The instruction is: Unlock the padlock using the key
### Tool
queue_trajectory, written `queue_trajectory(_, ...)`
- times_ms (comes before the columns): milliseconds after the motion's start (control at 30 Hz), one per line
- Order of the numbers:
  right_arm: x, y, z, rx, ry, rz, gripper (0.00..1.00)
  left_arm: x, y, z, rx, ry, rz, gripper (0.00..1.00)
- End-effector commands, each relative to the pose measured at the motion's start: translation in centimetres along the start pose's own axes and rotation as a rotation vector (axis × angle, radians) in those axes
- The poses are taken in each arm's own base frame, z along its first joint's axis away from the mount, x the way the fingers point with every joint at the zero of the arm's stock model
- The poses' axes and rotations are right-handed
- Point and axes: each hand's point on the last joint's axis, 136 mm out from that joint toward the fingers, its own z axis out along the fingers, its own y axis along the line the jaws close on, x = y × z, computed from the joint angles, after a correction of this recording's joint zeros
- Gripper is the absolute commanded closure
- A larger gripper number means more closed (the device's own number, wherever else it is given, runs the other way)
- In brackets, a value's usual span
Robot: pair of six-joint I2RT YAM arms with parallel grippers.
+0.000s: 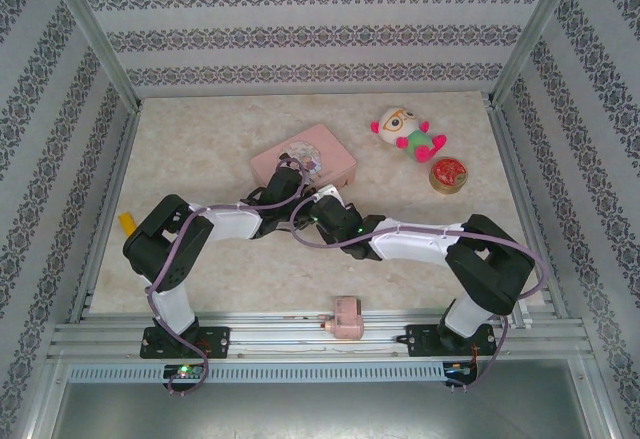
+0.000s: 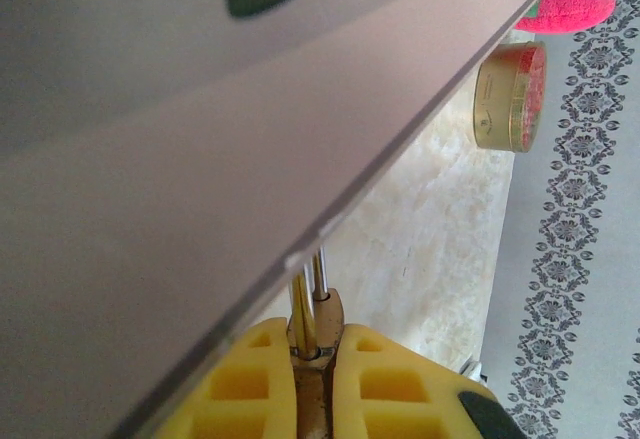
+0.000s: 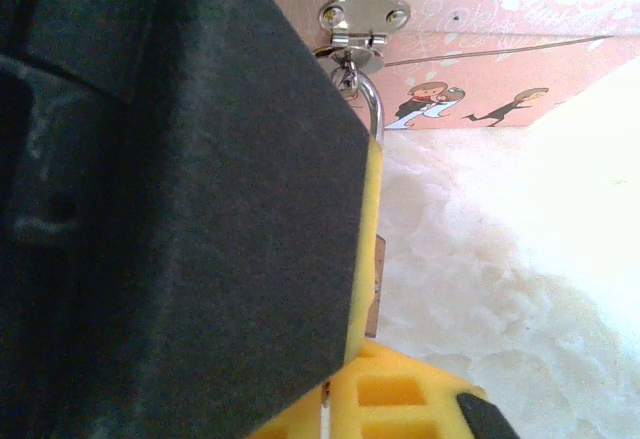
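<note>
**Left fingers clamp the padlock at the tin's hasp**

From the overhead camera I see both arms reaching in to meet at the near side of the pink tin, around the middle of the desk.

On the left wrist camera, the left fingers are pressed onto the padlock's brass body, one yellow pad on each side. Its thin silver shackle runs up from between them to the tin's edge. Both legs look seated in the body, though the view is too tight for me to be sure.

On the right wrist camera, the shackle passes through the small ring hanging from the silver hasp on the tin's front. The padlock therefore hangs on the tin, just above the desk. A black block faced in yellow foam crowds the left of that view. The right fingers show as a yellow tip at the bottom, and they are nearly closed.

A plush toy and a round gold tin sit at the far right of the desk, well apart from the arms. A yellow block lies at the left edge. A small pink object rests by the near rail, between the two bases.
</note>
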Motion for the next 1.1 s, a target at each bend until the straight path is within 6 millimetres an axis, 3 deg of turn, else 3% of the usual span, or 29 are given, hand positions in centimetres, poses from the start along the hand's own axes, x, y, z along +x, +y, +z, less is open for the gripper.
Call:
queue_trajectory(0, 0.1, 0.0, 1.2, -0.041, -0.012, 0.054, 0.99, 2.2, -2.4, 0.0, 0.090, 0.123, 0.004, 1.00)
queue_trajectory(300, -0.6, 0.5, 1.0, -0.242, -0.003, 0.172, 1.00, 2.2, -2.5, 0.0, 0.096, 0.129, 0.009, 1.00)
queue_trajectory(600, -1.7, -0.5, 0.7, -0.397, -0.018, 0.308, 1.00, 2.5, -2.5, -0.4, 0.087, 0.137, 0.028, 1.00)
queue_trajectory(1067, -1.6, -1.9, 0.3, -0.589, -0.033, 0.581, 1.00, 2.6, -2.0, -0.7, 0.087, 0.129, 0.023, 1.00)
